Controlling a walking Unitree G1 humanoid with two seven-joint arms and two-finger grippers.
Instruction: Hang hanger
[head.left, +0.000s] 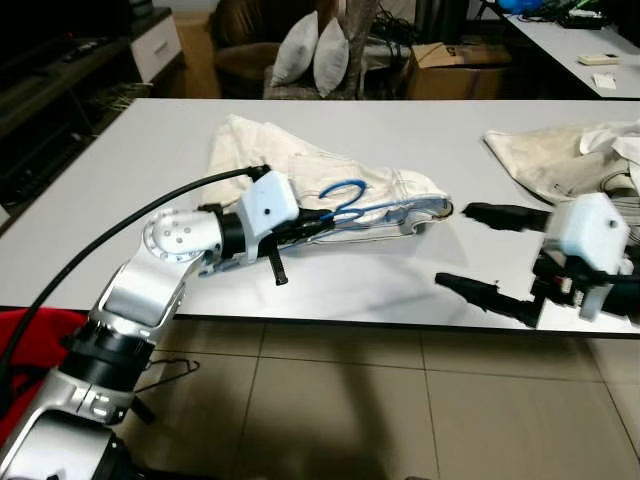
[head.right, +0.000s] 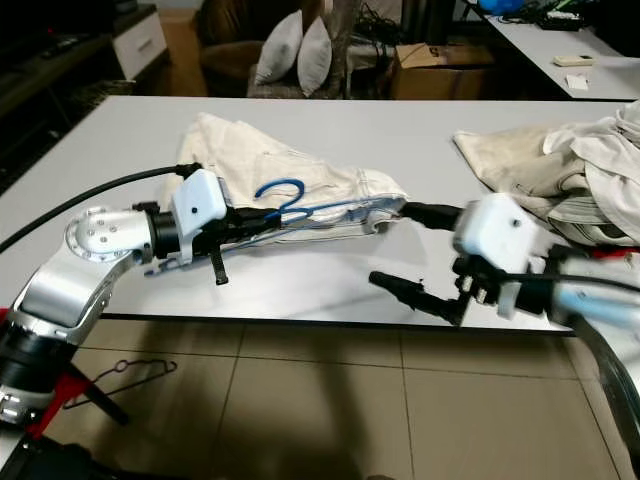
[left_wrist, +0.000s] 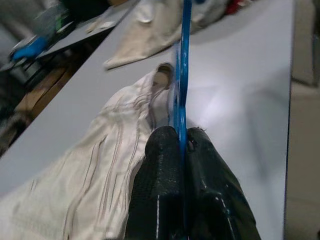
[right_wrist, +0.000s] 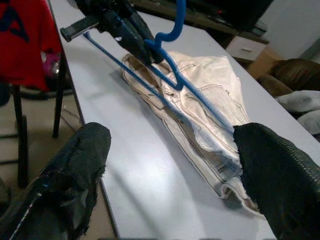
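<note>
Left claw (head.left: 310, 222) clamped on blue hanger (head.left: 352, 205) over cream garment (head.left: 300, 170), right claw (head.left: 478, 248) open beside

On the bench (head.left: 150, 150) the folded trousers (head.left: 330, 185) lie left of centre with the hanger (head.left: 350, 205) held above their near edge, a heap of clothes (head.left: 570, 155) to the right, and two cushions (head.left: 312, 50) behind the bench.
</note>
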